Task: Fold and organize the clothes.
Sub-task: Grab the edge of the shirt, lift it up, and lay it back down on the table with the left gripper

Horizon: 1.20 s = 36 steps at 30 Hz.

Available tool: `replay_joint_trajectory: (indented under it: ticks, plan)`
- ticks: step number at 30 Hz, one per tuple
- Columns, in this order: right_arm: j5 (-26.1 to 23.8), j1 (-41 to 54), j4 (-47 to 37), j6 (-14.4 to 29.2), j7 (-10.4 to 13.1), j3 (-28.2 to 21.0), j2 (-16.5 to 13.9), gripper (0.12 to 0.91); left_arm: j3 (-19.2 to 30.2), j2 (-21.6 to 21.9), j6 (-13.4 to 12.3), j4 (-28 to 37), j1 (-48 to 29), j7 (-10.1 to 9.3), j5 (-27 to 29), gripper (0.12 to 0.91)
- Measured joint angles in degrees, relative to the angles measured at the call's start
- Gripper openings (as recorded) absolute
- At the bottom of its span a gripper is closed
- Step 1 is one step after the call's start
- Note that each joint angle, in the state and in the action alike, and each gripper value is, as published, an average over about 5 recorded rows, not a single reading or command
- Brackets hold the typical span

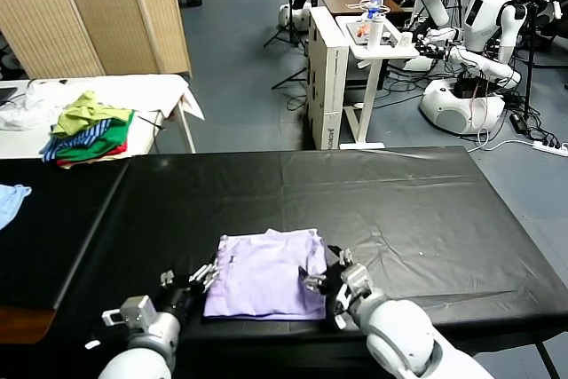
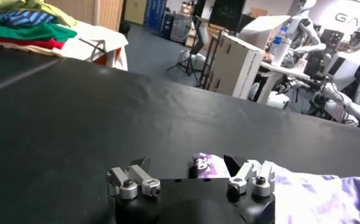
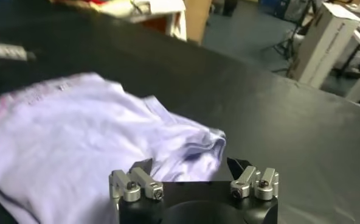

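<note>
Pale lavender T-shirt (image 1: 266, 274), folded into a rough rectangle, lies at the near edge of our black table (image 1: 399, 210). Our left gripper (image 1: 197, 278) sits just beside its left edge and our right gripper (image 1: 327, 283) at its right edge — both with jaws spread wide, holding nothing. Farther left, a light blue cloth (image 1: 11, 200) rests on the black surface. Beyond, a white table (image 1: 142, 90) bears a green, striped and red pile of garments (image 1: 89, 135) — then grey floor, a bamboo screen (image 1: 98, 6) and other white robots (image 1: 470, 51).
</note>
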Motion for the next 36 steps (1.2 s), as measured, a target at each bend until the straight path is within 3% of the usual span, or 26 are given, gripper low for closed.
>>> replay_joint_trajectory:
  ticks: [4, 10, 17, 23, 29, 36]
  plan:
    - [2.9, -1.6, 0.3, 3.4, 0.4, 3.4, -0.5, 0.907, -0.1, -0.6, -0.9, 0.9, 0.0, 0.76, 0.9, 0.907]
    - [8.2, -3.1, 0.6, 9.9, 0.4, 8.2, 0.3, 0.907, 0.0, -2.2, -3.6, 3.0, 0.4, 3.73, 3.1, 0.907]
    - [11.1, -6.4, 2.7, 11.1, -0.9, 15.3, -0.2, 0.907, 0.1, -5.2, -6.7, 5.5, 1.4, 6.72, 4.8, 0.907]
    - [11.7, -9.4, 3.2, 11.5, -1.5, 21.0, 0.0, 0.907, 0.5, -7.9, -7.7, 6.1, 1.7, 7.7, 3.7, 0.907]
    - [11.7, -10.6, 3.2, 11.6, -1.6, 23.0, 0.4, 0.907, 0.6, -9.5, -7.4, 5.1, 1.6, 8.09, -0.9, 0.907]
    - [11.7, -10.9, 3.5, 11.7, -1.6, 23.9, 0.3, 0.907, 1.6, -9.9, -8.0, 5.5, 1.7, 8.66, -1.6, 0.907]
